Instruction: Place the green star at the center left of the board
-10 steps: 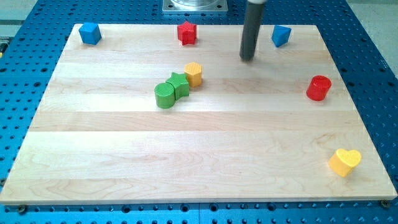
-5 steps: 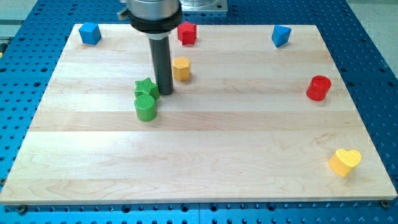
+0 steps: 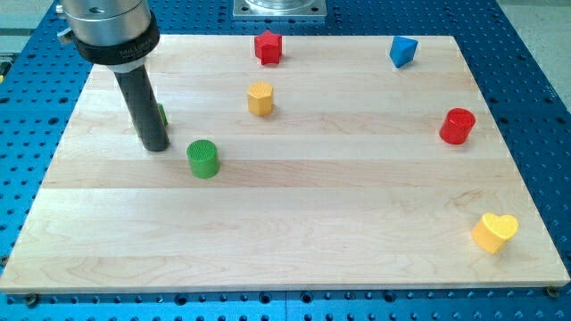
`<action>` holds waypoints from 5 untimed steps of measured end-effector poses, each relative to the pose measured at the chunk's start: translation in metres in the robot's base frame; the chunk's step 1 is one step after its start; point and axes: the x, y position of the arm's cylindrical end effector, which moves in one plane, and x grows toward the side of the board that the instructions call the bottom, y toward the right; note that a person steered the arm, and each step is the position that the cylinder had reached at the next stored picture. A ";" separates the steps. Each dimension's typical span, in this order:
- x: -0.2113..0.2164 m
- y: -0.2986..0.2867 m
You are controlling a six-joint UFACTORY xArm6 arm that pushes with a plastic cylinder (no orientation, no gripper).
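Observation:
My tip [image 3: 155, 146] rests on the board at the centre left. The green star [image 3: 161, 115] is almost wholly hidden behind the rod; only a green sliver shows at the rod's right edge, just above the tip. The green cylinder [image 3: 203, 159] stands apart, a little to the right of the tip and slightly lower in the view.
A yellow hexagonal block [image 3: 260, 98] sits right of the rod, a red block [image 3: 268, 46] at the top centre, a blue block [image 3: 403, 51] at the top right, a red cylinder [image 3: 457, 126] at the right edge, a yellow heart [image 3: 494, 232] at the bottom right.
My tip has swept left across the board, pushing the green star left with it. The green cylinder shifted slightly and is left behind. The blue block at the top left is now hidden.

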 end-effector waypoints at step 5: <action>-0.031 -0.035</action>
